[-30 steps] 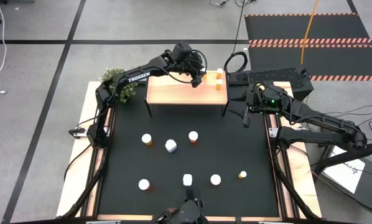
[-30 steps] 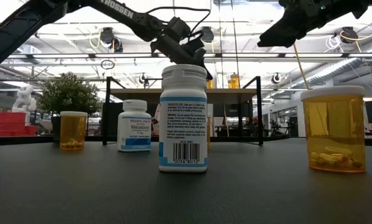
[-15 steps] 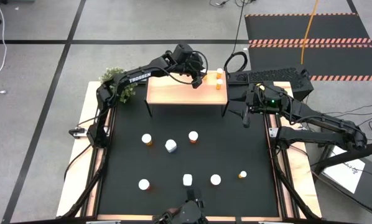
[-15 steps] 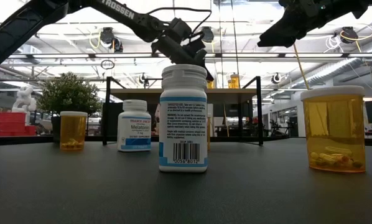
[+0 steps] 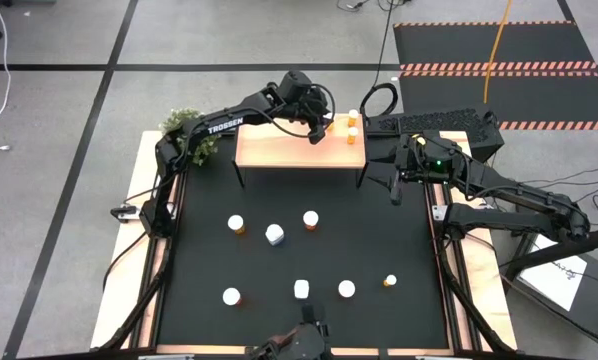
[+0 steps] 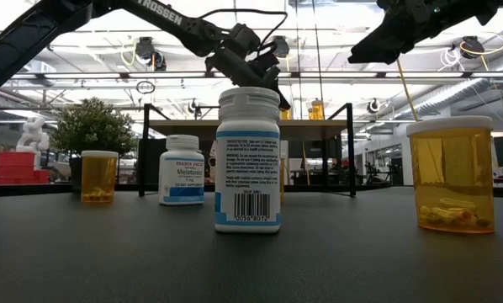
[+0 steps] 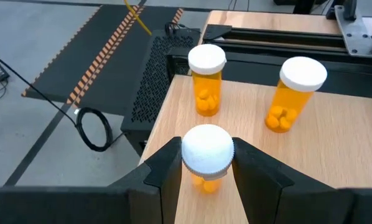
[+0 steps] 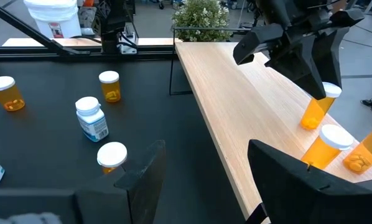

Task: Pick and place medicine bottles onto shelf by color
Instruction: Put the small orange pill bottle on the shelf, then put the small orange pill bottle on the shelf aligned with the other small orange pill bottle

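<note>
Left gripper (image 7: 207, 167) pinches an orange bottle (image 7: 206, 155) on the shelf (image 5: 279, 150), upper centre; I see its base hidden | right gripper (image 8: 204, 168) spread, idle right of the shelf | seven bottles on the mat (image 5: 379, 230).

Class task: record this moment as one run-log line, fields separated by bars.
left pincer: shut on white-capped translucent orange pill bottle, over light-wood shelf | right pincer: open, beside shelf's right end | two orange bottles on shelf
</note>
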You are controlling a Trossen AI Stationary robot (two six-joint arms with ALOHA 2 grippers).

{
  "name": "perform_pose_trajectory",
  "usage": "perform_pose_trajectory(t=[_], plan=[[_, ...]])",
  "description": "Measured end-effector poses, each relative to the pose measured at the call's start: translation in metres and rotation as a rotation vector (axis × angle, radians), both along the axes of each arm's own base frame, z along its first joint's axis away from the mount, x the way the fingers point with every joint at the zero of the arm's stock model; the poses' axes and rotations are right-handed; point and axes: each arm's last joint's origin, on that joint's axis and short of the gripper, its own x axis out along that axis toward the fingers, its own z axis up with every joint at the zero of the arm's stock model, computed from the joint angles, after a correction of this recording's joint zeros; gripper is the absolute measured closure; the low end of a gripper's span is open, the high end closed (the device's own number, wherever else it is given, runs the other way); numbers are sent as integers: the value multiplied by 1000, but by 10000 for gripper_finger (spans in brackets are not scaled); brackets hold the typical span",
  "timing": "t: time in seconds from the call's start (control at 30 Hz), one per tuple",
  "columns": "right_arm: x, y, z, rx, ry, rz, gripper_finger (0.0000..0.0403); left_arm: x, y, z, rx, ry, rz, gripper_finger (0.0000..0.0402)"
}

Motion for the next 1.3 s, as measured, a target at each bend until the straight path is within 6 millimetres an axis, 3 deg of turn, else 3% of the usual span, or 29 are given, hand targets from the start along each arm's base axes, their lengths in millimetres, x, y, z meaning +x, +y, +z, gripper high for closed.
perform_pose_trajectory(t=[0.2, 0.53, 0.8, 1.07, 1.3], plan=[[0, 0, 0, 0, 0, 0, 177, 0, 0, 0, 2, 5, -2, 258], [0, 0, 0, 0, 0, 0, 177, 0, 1, 1, 16, 0, 24, 186], [0, 0, 0, 1, -1, 0, 177, -3, -4, 13, 40, -14, 30, 174], [-1, 0, -2, 59, 3, -15, 177, -12, -30, 50, 60, -61, 2, 174], [-1, 12, -11, 185, 91, 11, 177, -37, -78, 86, 40, 50, -23, 174]])
